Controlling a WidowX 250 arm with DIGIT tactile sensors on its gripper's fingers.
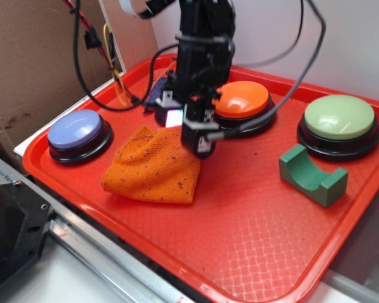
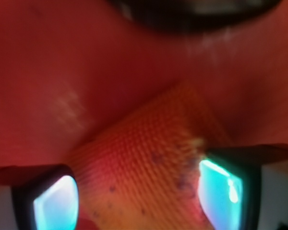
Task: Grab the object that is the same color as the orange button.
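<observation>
— Right under the tool [image 1: 191,129], that's where the orange cloth [image 1: 153,167] lies. See it? A corner of it reaches up between the two fingers [image 2: 55,203].

— I see it from the side, yes. Most of the cloth spreads out to the tool's left and toward us, though, doesn't it?

— It does. Only its upper right edge sits beneath the tool. From the wrist view the fabric runs up the middle as a wedge, with one finger on either side of it and no clear gap to either.

— So the jaws are apart?

— Apart, with nothing pinched. The cloth is between them but I wouldn't say it is gripped; it lies loose on the red tray [image 1: 252,240], the surface everything rests on.

— And the orange button [image 1: 241,100]?

— Just behind the tool and a little to its right, close by. The cloth matches its top in colour, so that's the thing to take.

— What about the others?

— The lavender button [image 1: 75,129] is well off to the tool's left, beyond the cloth. The pale green button [image 1: 338,117] and the green block [image 1: 311,175] are well off to its right. A dark cloth shows behind the tool, mostly hidden.

— So what does the grab turn on?

— In my judgement, going straight down. The folded edge lies across the gap, so closing there should gather it.
</observation>
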